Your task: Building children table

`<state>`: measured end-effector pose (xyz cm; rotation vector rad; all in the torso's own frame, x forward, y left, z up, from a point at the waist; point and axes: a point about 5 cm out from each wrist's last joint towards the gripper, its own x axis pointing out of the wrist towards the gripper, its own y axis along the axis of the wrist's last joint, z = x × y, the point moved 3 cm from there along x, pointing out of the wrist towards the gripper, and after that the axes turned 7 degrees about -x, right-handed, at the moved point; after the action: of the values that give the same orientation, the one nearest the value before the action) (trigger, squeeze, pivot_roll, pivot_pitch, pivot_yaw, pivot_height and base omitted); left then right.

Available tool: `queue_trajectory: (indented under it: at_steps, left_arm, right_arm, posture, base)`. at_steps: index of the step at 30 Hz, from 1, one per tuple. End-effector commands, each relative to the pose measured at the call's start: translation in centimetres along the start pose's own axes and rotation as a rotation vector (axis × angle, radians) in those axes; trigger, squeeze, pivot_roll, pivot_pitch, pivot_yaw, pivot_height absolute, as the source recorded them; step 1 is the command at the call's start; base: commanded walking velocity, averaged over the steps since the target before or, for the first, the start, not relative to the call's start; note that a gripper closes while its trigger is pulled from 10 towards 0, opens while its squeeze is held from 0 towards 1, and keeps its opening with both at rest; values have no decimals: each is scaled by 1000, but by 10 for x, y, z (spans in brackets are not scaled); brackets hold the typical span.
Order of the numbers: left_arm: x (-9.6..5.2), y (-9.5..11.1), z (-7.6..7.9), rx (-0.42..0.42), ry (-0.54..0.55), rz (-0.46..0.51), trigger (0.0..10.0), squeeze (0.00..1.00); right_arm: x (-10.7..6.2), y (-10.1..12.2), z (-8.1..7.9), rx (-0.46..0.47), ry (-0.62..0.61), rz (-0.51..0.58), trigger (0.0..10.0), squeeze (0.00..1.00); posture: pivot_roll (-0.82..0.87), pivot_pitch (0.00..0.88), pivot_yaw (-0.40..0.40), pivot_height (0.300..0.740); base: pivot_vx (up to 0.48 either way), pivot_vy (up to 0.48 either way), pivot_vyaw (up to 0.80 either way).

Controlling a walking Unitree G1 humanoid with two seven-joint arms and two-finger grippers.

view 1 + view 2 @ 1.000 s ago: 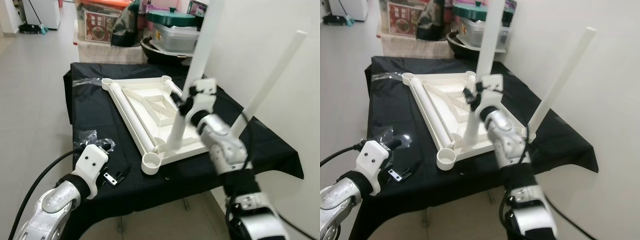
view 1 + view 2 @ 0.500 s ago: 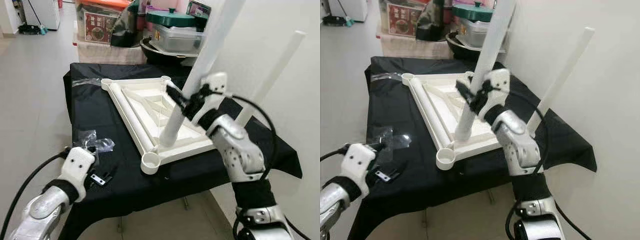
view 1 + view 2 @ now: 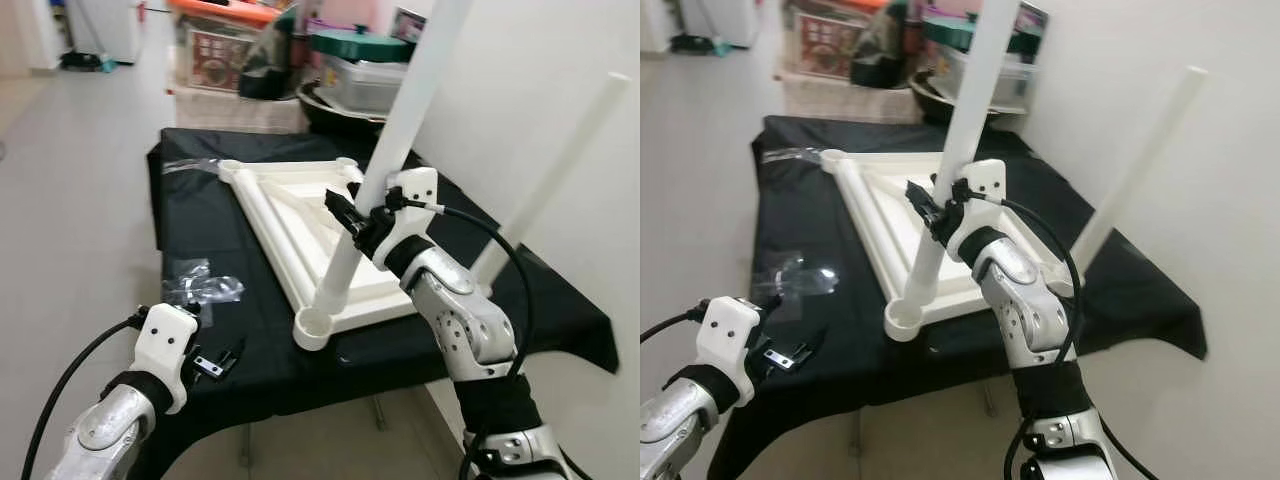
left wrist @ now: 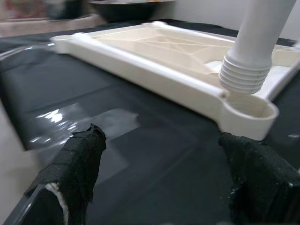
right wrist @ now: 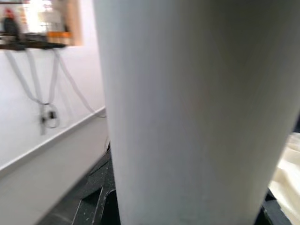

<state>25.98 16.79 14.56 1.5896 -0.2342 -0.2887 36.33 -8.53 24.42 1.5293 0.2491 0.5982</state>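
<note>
Over the near corner socket point(image 3: 314, 325) of the upturned white tabletop point(image 3: 300, 215) on the black-draped table point(image 3: 200, 240), a white leg point(image 3: 385, 170) leans, its threaded end just above, clamped in the right hand point(image 3: 362, 220). Left hand point(image 4: 159, 183) hovers nearby, fingers apart.

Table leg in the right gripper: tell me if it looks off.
The table leg in the right gripper leans, its threaded end above the corner socket of the tabletop, not seated. The leg already fitted also stands tilted.
</note>
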Motion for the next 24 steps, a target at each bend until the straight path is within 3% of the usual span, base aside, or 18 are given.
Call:
queue_trajectory:
  at_steps: [1,4,18,24]
  left_arm:
    - [1,-2,7,-25,-14,-8,10000,0]
    - [1,-2,7,-42,-6,-4,10000,0]
    - [-5,-7,6,-57,10,-20,10000,0]
    - [-7,-6,2,-53,33,-14,10000,0]
  right_arm:
    - [-4,2,6,-14,-30,14,0,0]
    - [-5,-1,8,-6,-45,5,0,0]
    - [-7,-8,14,11,-88,-14,0,0]
    - [-13,-16,19,60,-166,-30,0,0]
  posture:
    - [172,0,-178,740]
    - [172,0,-178,740]
    - [183,0,-181,740]
    - [190,0,-182,740]
  base:
    - [0,0,800]
    - [0,0,800]
    - [0,0,0]
    - [0,0,0]
